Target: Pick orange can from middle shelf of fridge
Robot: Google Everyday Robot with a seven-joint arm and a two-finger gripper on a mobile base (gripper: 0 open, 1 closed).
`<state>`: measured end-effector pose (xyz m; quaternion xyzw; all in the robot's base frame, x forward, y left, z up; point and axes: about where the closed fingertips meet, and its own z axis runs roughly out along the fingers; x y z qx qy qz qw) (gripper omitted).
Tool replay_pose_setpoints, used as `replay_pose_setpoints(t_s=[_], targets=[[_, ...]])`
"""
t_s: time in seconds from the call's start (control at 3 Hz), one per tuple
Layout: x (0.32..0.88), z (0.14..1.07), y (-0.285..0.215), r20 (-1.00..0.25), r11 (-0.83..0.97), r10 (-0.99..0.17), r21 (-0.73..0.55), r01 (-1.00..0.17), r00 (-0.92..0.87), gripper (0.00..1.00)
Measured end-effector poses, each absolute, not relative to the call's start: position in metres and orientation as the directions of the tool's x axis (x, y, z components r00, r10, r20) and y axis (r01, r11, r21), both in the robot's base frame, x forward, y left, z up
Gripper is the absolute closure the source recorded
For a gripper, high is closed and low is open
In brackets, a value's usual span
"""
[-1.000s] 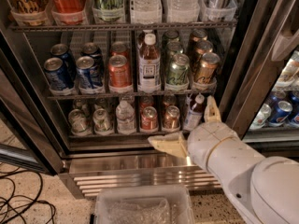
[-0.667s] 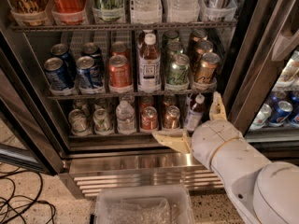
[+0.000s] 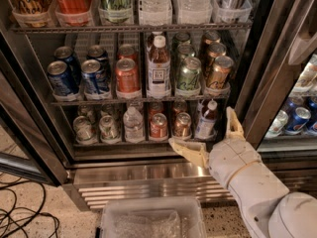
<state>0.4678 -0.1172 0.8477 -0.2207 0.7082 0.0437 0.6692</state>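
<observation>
The open fridge [image 3: 267, 73] fills the view. On its middle shelf [image 3: 138, 100] the orange can [image 3: 218, 74] stands at the front of the far-right row, coppery with a silver top, beside a green can [image 3: 188, 76]. A redder orange-red can [image 3: 128, 77] stands left of a tall bottle [image 3: 159, 68]. My gripper [image 3: 208, 133] is open, its pale fingers [image 3: 188, 150] spread wide, low at the right in front of the bottom shelf. It is below the orange can and holds nothing.
Blue cans [image 3: 62, 78] stand at the shelf's left. The top shelf [image 3: 129, 28] holds cans and stacked clear plastic cups. The bottom shelf carries cans and small bottles [image 3: 206, 120]. A steel grille base [image 3: 143, 185] and a clear bin [image 3: 151, 222] lie below. Cables [image 3: 20, 217] lie on the floor at left.
My gripper has moved a little right, staying open. The cans have not moved.
</observation>
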Motion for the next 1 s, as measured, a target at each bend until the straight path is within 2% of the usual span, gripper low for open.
replay_pose_setpoints(t_s=[0.67, 1.0], targets=[[0.492, 0.842, -0.128, -0.982, 0.949, -0.185, -0.190, -0.253, 0.045, 0.10], [0.509, 0.850, -0.137, -0.984, 0.967, -0.169, -0.176, -0.182, 0.052, 0.21]])
